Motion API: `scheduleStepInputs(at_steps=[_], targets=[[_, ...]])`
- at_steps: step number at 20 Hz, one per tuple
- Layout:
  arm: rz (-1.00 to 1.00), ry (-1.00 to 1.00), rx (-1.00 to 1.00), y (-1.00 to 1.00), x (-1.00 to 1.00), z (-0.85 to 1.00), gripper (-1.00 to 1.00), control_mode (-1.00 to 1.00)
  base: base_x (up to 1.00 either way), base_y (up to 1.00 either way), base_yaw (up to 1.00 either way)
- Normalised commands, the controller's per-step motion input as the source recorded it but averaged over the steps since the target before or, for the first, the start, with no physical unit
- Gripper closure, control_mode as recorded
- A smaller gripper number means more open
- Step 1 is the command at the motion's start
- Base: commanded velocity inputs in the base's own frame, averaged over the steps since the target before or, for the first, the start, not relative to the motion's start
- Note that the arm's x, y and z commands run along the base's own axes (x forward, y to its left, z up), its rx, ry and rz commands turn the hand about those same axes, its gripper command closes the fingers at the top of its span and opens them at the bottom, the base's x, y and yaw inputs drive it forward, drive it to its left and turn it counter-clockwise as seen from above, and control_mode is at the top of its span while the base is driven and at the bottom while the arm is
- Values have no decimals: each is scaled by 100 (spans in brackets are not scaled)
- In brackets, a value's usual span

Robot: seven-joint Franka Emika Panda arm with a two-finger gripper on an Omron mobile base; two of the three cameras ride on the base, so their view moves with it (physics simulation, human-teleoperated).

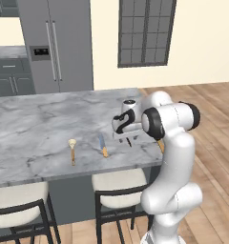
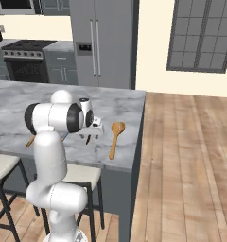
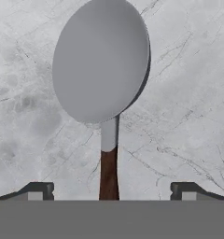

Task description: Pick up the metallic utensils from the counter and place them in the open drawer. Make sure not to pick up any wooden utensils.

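A: Lying flat on the marble surface (image 3: pixel 188 70), a round grey-headed utensil (image 3: pixel 101 60) sits between the pincer (image 3: pixel 111 190) fingertips (image 3: pixel 39 190), which stand wide apart, holding nothing. Its dark brown handle is cut off at the bottom edge.

B: And the knife (image 1: pixel 102 145)?

A: Near the front edge, orange handle, grey-blue blade. A cream-headed spoon (image 1: pixel 72 150) lies left of it. The big wooden spoon (image 2: pixel 115 138) is partly hidden behind the arm.

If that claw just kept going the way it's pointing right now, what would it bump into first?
Most likely the round grey-headed utensil, which lies straight ahead of the gripper, its dark handle running between the open fingertips. Under it is the marble counter. How far off it is, the hand view cannot tell.
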Motion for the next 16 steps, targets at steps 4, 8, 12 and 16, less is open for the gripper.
scheduleStepInputs(at_steps=[4,8,12,16], targets=[[0,5,1,0,0,-40,-100,-100,0,0,0],[0,2,1,0,0,-46,100,-100,0,0,0],[0,0,0,0,0,-37,100,-100,0,0,0],[0,0,0,0,0,-17,100,-100,0,0,0]])
